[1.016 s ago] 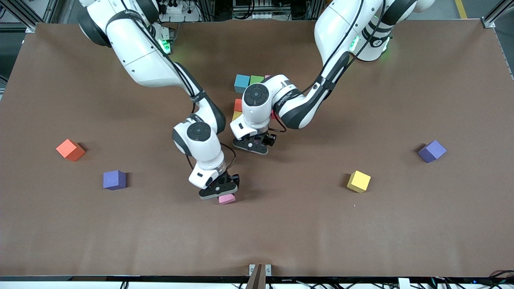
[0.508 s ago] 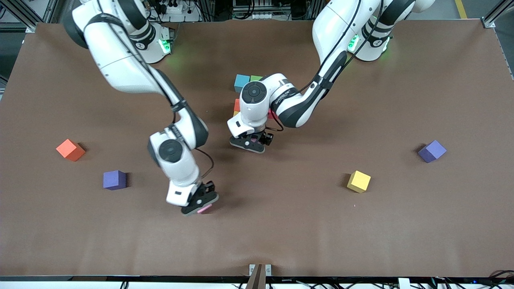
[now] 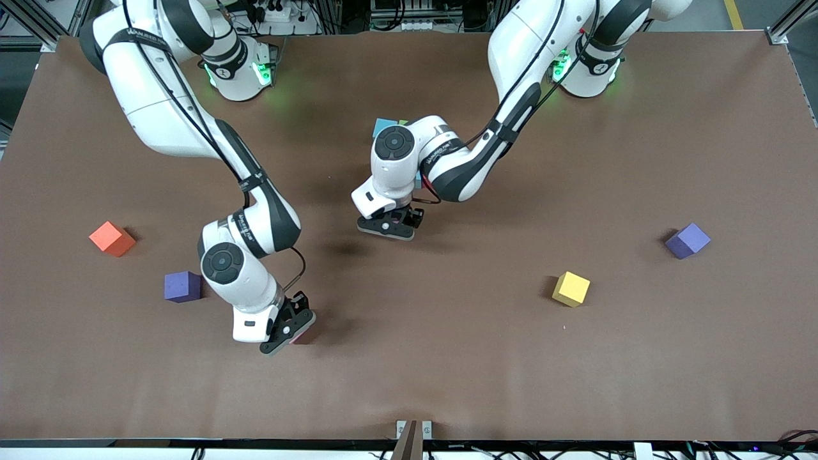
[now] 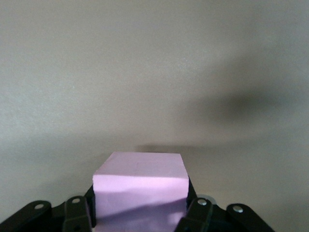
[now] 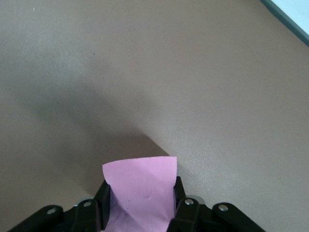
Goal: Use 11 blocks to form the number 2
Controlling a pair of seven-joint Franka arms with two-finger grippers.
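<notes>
Each claw pinches a pink cube: the left gripper [image 3: 391, 230] with its pink block [image 4: 140, 186] over mid-table, the right gripper [image 3: 287, 332] with another pink block [image 5: 141, 188], seemingly aloft.

Both arms reach out over the counter, wrists bent downward. The left gripper [image 3: 388, 229] and right gripper [image 3: 287, 332] are each clamped on something.

Matte foam blocks [image 3: 571, 289] – glossy white plastic arms [image 3: 160, 96], matt brown table [image 3: 639, 370]
</notes>
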